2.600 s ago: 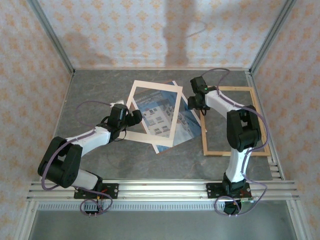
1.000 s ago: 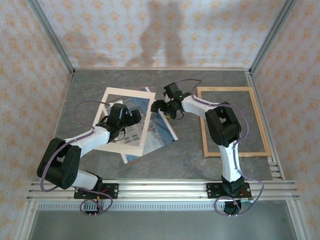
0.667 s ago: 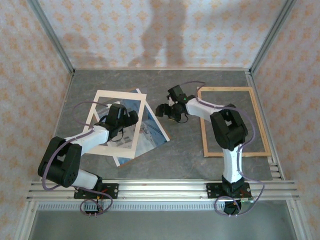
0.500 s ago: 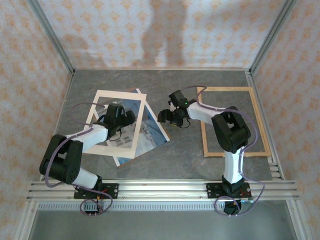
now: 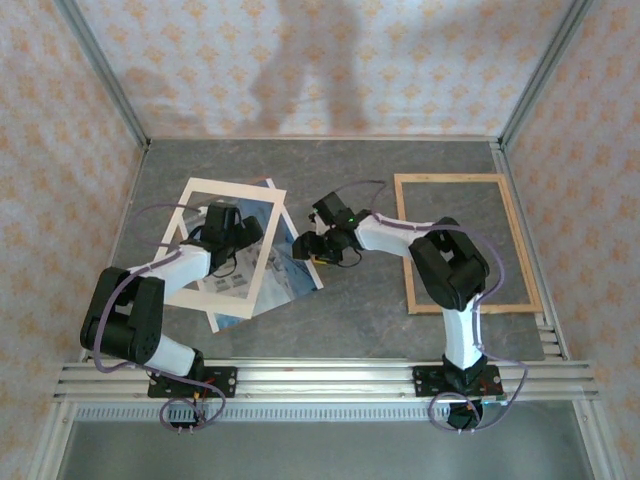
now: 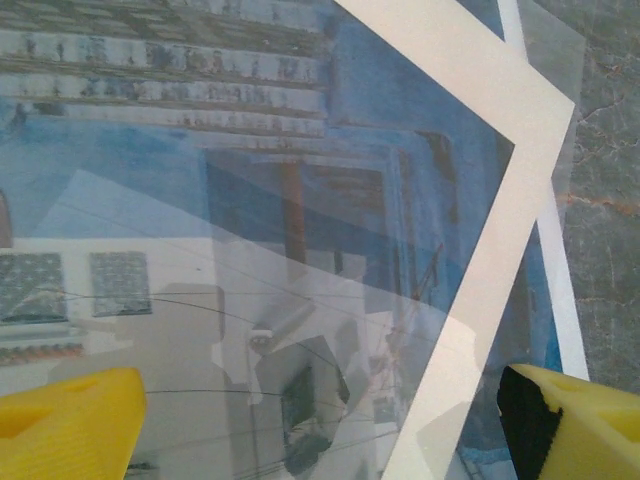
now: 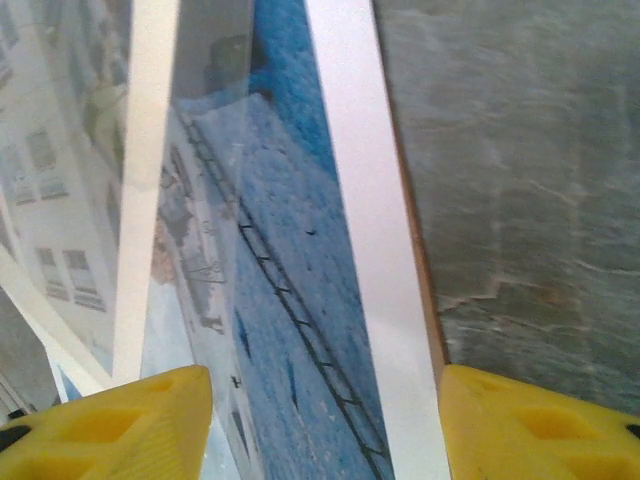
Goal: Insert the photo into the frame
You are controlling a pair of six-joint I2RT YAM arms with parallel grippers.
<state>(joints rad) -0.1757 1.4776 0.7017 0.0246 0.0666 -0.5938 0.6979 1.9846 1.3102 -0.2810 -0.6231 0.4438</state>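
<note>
The photo point(image 5: 293, 272), blue walls and a pale building, lies left of centre on the table, mostly under a cream mat board point(image 5: 185, 222). The light wood frame point(image 5: 405, 245) lies flat at the right, with bare table inside it. My left gripper point(image 5: 240, 230) is low over the mat's window; in its wrist view the left gripper point(image 6: 320, 430) is open, its yellow fingertips point(image 6: 70, 420) wide apart over the photo point(image 6: 250, 180) and a glossy clear sheet. My right gripper point(image 5: 310, 246) sits at the photo's right edge. The right gripper point(image 7: 325, 430) is open, straddling the photo point(image 7: 290, 260) and its white border.
A thin brown edge point(image 7: 420, 300) shows beside the photo's white border. Grey table point(image 7: 520, 180) lies between the photo and the frame. Patterned walls and metal rails point(image 5: 330, 375) close in the workspace.
The mat board and photo have slid left and turned, the left gripper going with them. The right gripper has moved left from the frame to the photo's right edge, its jaws narrowing.
</note>
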